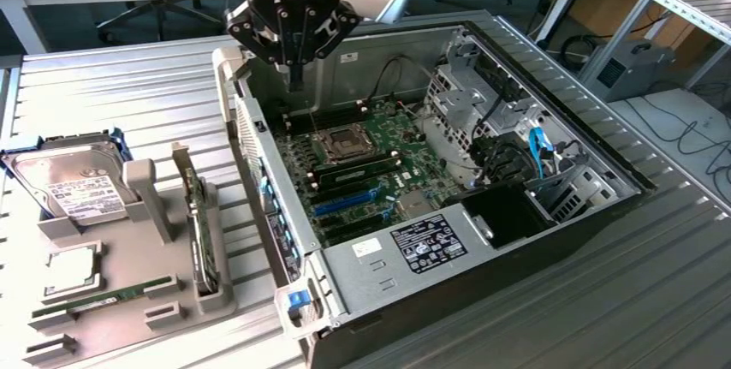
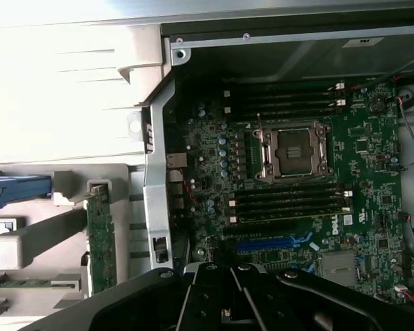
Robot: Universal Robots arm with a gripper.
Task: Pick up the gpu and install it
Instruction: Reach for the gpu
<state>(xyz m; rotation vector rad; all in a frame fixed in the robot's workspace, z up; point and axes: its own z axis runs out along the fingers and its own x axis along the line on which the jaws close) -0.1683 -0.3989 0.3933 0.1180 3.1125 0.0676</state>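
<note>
Currently my hand (image 1: 294,78) hangs clenched, empty, over the open case (image 1: 253,142). Gpu (image 1: 201,236) stands on edge in the tray (image 1: 126,318), well apart from me.

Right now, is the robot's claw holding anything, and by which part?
Nothing. The gripper hangs empty over the case; the gpu stands in its holder.

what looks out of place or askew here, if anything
Nothing stands out. The gpu stands on edge in its slot of the parts holder, beside the hard drive, and neither is tipped. The open computer case lies flat, with the gripper hanging over it.
</note>
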